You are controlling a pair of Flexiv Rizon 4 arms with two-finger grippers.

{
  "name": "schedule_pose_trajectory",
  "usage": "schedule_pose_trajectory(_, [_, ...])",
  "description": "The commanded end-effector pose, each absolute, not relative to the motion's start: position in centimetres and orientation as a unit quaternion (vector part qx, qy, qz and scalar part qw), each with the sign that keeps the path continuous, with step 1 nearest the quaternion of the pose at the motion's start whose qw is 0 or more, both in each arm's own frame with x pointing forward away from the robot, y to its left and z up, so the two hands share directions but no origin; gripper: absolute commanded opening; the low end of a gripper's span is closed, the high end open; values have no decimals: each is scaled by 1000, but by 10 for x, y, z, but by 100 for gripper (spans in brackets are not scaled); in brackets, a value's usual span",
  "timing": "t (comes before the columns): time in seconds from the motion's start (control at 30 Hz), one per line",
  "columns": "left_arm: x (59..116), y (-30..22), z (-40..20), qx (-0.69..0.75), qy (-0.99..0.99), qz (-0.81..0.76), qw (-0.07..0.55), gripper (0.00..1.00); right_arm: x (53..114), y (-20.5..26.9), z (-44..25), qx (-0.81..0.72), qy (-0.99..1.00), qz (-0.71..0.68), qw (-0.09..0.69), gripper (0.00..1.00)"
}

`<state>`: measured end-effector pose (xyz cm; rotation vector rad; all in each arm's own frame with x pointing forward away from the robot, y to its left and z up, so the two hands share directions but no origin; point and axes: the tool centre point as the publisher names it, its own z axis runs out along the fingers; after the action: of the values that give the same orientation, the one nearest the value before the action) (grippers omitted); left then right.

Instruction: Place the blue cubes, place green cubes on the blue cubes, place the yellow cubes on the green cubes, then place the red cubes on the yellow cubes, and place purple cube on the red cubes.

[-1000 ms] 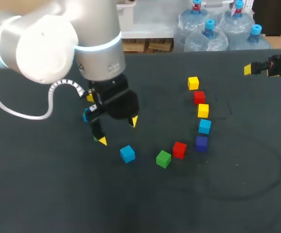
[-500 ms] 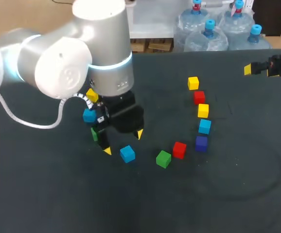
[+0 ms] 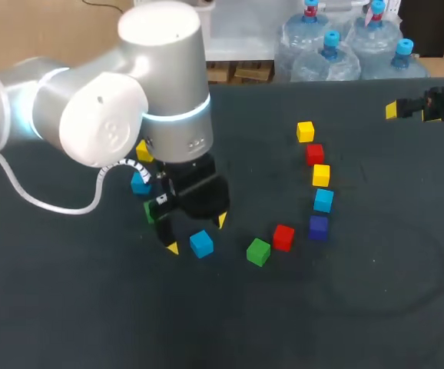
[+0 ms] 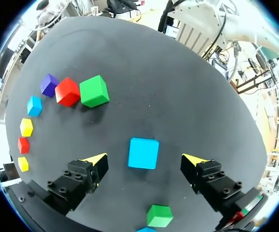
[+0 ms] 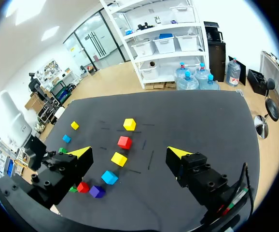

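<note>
Nothing is stacked yet on the desk (image 3: 360, 307). One blue cube (image 4: 143, 153) is straddled, ungripped, by the spread left gripper (image 4: 145, 162); right gripper (image 5: 129, 153) is held open, empty.

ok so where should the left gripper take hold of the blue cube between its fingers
By its two opposite side faces, from straight above. The blue cube lies flat on the table between the open fingers of the left gripper, its sides nearly square to them; the nearest green cube stands clear, so probably just descend and close.
</note>
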<state>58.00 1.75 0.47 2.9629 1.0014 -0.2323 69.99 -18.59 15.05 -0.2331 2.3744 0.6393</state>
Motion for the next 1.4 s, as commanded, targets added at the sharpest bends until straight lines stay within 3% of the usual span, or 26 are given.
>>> schedule_pose_trajectory(0.03, [579, 17, 2, 944, 322, -73, 1, 97, 700, -185, 151, -88, 908, 243, 330, 100])
schedule_pose_trajectory(0.13, [580, 16, 0, 942, 327, -74, -3, 64, 700, -185, 151, -88, 908, 243, 330, 100])
schedule_pose_trajectory(0.43, [581, 14, -2, 940, 332, -78, -11, 61, 700, -185, 151, -88, 908, 243, 330, 100])
schedule_pose_trajectory(0.67, [580, 11, -1, 941, 328, -77, -12, 43, 700, -185, 151, -88, 908, 243, 330, 100])
schedule_pose_trajectory(0.73, [580, 11, -1, 942, 328, -77, -12, 32, 700, -185, 151, -88, 908, 243, 330, 100])
schedule_pose_trajectory(0.77, [579, 10, -1, 942, 328, -77, -12, 11, 700, -185, 151, -88, 908, 243, 330, 100])
schedule_pose_trajectory(0.8, [579, 10, 0, 941, 328, -77, -12, 0, 700, -185, 151, -88, 908, 243, 330, 100])
schedule_pose_trajectory(1.4, [617, 3, 42, 902, 429, -45, 0, 0, 700, -185, 151, -88, 908, 243, 330, 100])
